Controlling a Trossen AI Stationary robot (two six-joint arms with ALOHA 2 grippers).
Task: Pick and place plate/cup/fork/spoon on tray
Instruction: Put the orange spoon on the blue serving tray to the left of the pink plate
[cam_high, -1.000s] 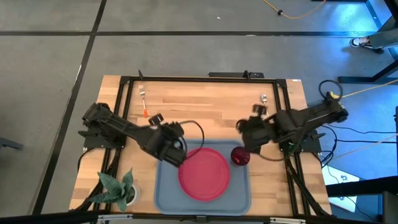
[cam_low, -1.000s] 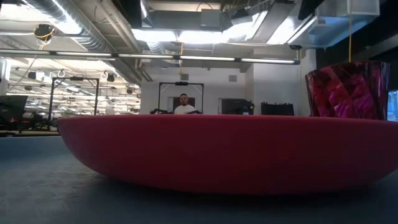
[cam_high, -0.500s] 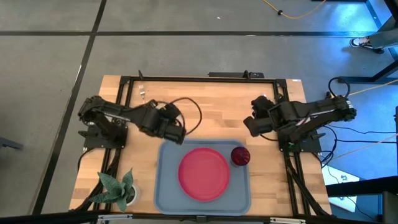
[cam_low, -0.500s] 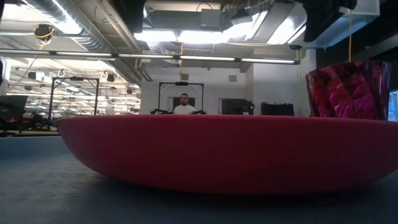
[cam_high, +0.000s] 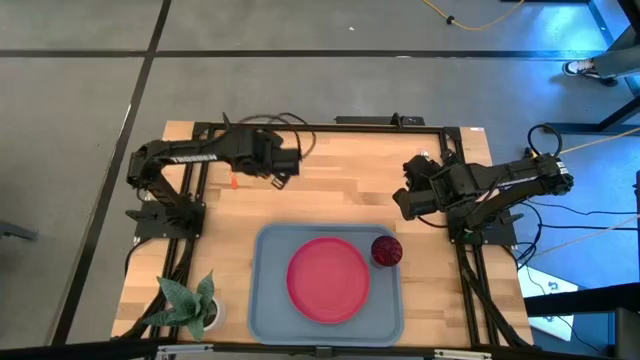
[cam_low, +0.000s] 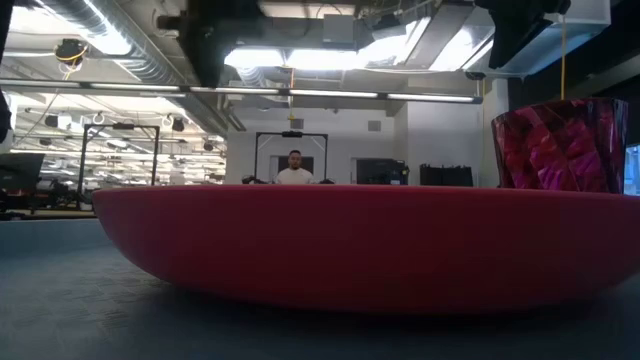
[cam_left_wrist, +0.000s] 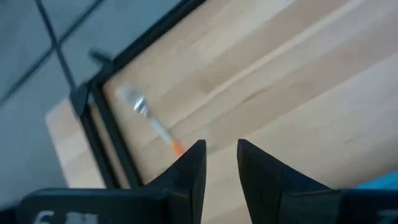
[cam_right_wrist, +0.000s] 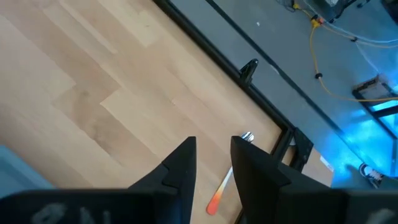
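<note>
The pinkish-red plate (cam_high: 328, 278) lies flat on the grey-blue tray (cam_high: 265, 305), and the dark red cup (cam_high: 386, 250) stands upright at the tray's far right corner. The low view shows the plate (cam_low: 370, 245) and the cup (cam_low: 555, 145) up close. One orange-handled utensil (cam_left_wrist: 152, 121) lies on the table at the far left, another (cam_right_wrist: 227, 177) at the far right; which is the fork and which the spoon I cannot tell. My left gripper (cam_high: 268, 162) hovers open beside the left utensil's handle end. My right gripper (cam_high: 408, 190) hovers open near the right utensil. Both are empty.
A small green plant (cam_high: 190, 305) stands at the table's near left corner. Black frame rails (cam_high: 320, 127) run along the table's far and side edges. Bare wood (cam_high: 340, 180) lies between the two arms, beyond the tray. A person (cam_low: 295, 170) shows far off in the room.
My left gripper has left the tray's far left corner and swung up toward the table's far left, ending over the utensil there. My right gripper has drawn back from the cup toward the far right, then kept still. The plate and the cup stay on the tray.
</note>
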